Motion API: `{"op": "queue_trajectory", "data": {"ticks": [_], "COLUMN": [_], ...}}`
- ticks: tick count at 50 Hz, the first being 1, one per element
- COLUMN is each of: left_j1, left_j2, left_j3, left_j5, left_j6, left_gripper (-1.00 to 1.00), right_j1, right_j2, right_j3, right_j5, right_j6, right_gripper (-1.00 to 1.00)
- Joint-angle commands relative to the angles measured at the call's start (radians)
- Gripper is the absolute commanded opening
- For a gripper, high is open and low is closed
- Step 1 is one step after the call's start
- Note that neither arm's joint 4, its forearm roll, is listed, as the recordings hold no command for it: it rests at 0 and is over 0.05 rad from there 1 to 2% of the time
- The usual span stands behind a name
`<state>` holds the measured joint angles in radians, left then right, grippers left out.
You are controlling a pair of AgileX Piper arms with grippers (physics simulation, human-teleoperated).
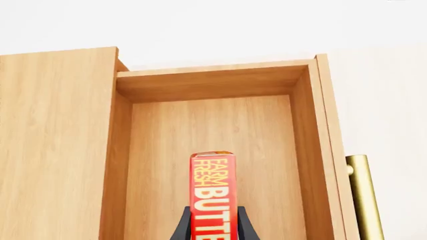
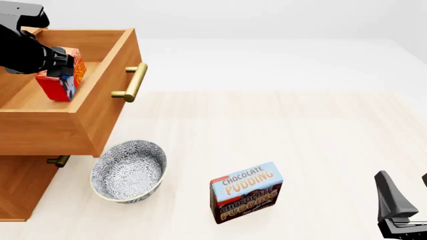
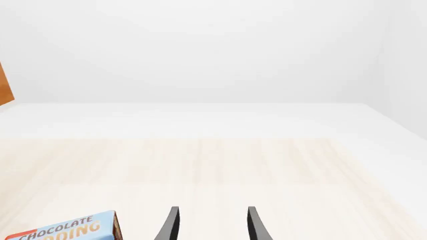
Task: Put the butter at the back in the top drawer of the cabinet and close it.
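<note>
Inside the open top drawer (image 2: 80, 117), at ten o'clock, the left claw (image 1: 212, 227) pinches the red-orange butter (image 2: 61, 75) upright, clear of the walls. Right claw (image 3: 211, 225) gapes empty over bare worktop (image 2: 320, 140) beside the pudding box (image 2: 245, 192).

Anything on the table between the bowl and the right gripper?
Yes. In the front view the Chocolate Pudding box stands between the bowl and the right gripper; otherwise bare tabletop.

**A bare simulated tabletop, loosely domestic**

A rendered test scene: pale wood-grain table (image 2: 320, 130) against blank white surroundings. Kitchen-like props: a light-brown wooden cabinet (image 2: 27, 185), a blue-and-white patterned ceramic bowl (image 2: 128, 171), a blue-and-brown "Chocolate Pudding" box (image 2: 246, 192).
</note>
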<state>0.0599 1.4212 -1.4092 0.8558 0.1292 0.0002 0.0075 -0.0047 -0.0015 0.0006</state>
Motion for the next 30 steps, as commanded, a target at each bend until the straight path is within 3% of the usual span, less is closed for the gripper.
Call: {"op": "queue_trajectory", "data": {"ticks": [1,10,11,30], "left_j1": [0.008,0.006,0.005,-0.030], "left_j2": [-0.003,-0.025,-0.023,-0.056], "left_j3": [-0.011,-0.029,-0.026,-0.077], "left_j5": [-0.008,-0.009,-0.010,0.020], "left_j6": [0.014,0.018,0.018,0.002], "left_gripper": [-1.00,-1.00,1.00,1.00], "right_j1": [0.000,0.000,0.000,0.000], "right_j2": [0.000,0.000,0.000,0.000], "right_j3": [0.000,0.000,0.000,0.000], "right_j5": [0.000,0.000,0.000,0.000], "right_j6": [0.000,0.000,0.000,0.000], "right_gripper": [1.00,1.00,1.00,1.00]}}
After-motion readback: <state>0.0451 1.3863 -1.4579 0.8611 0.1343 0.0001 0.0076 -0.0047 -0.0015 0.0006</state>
